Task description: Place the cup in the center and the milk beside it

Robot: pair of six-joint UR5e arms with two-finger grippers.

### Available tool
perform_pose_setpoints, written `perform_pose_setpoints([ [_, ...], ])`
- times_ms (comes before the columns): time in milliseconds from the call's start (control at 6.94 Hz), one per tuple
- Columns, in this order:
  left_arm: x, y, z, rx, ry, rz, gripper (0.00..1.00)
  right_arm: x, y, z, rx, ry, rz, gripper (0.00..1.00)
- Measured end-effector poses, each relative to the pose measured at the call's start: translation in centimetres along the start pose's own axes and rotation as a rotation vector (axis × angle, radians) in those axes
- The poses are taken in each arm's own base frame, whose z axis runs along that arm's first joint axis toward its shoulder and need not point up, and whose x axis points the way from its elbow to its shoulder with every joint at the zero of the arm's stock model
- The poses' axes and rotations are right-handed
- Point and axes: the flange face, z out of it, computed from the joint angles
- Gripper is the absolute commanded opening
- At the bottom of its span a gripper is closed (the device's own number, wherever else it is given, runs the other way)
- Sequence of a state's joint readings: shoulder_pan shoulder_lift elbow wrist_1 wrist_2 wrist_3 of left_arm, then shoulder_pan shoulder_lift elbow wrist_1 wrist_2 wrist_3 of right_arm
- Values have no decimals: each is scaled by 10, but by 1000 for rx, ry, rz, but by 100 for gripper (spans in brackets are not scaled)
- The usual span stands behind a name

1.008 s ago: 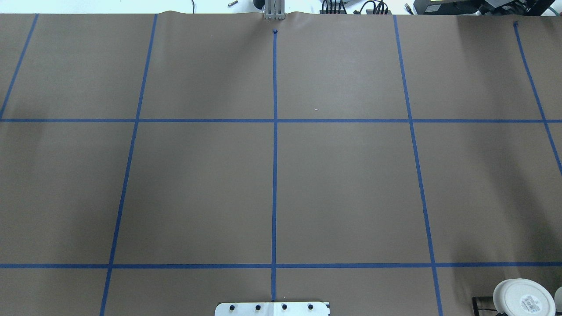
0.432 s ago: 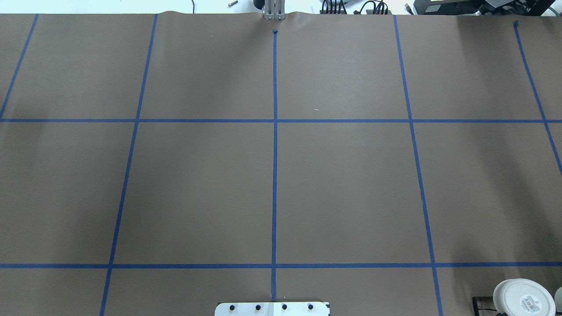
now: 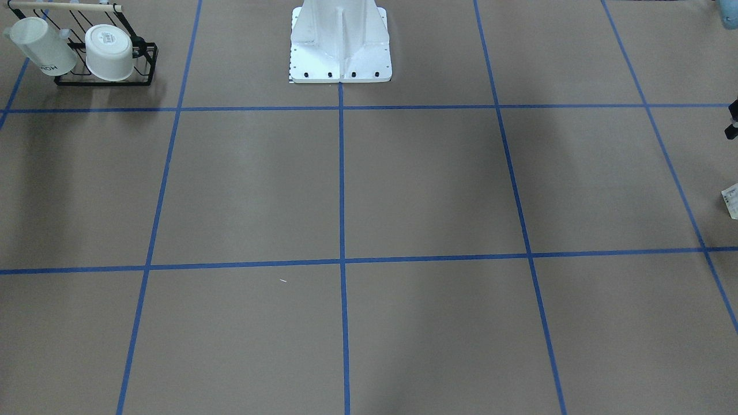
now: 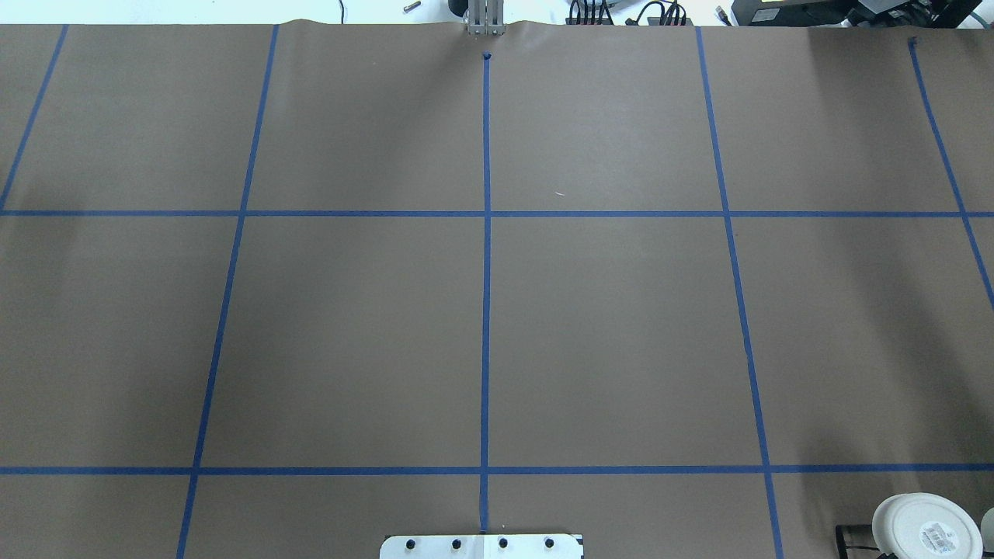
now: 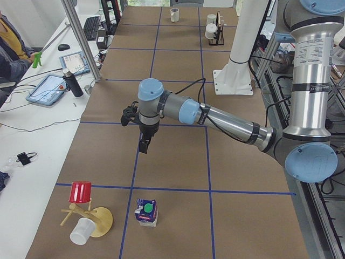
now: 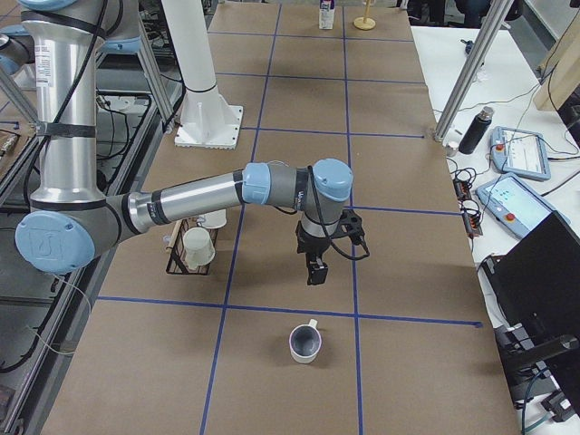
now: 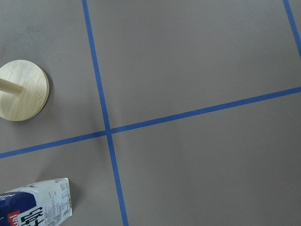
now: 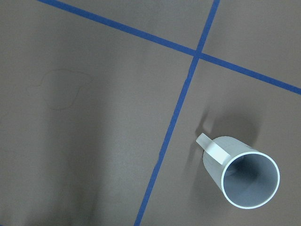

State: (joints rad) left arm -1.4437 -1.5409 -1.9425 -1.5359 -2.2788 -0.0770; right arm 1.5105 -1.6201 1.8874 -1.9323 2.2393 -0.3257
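The center [image 4: 606, 341], crossed by blue tape [image 4: 486, 341], lies well apart from the milk [image 5: 146, 211] and the cup [image 6: 304, 343], which stand upright at opposite ends. Left gripper [image 5: 144, 145] hangs near the milk, right gripper [image 6: 315, 270] near the cup; both are empty, though jaw states cannot be told.

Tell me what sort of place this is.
Most likely a robotics lab set up for recording manipulation trials. A left arm and a right arm reach over a table covered in brown paper, a blue tape grid marks it into cells, and teach pendants lie on the side bench.
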Motion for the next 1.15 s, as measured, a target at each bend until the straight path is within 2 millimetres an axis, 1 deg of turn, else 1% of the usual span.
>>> perform_pose_setpoints([
  [288, 4, 4, -1, 0, 40, -1, 99, 7, -9, 9, -2, -3, -3, 100],
  [576, 5, 5, 1, -4, 59, -5, 99, 12, -9, 11, 1, 3, 0, 100],
  [720, 4, 5, 2, -7, 61, -8, 99, 18, -3, 10, 6, 6, 12, 100],
  [864, 4, 5, 2, -8, 60, -9, 98, 29, 4, 15, 9, 7, 27, 100],
  [1008, 4, 5, 2, -9, 60, -10, 98, 53, 10, 31, 22, 10, 43, 100],
  [1153, 4, 4, 3, -10, 58, -10, 98, 88, 15, 61, 45, 16, 50, 100],
])
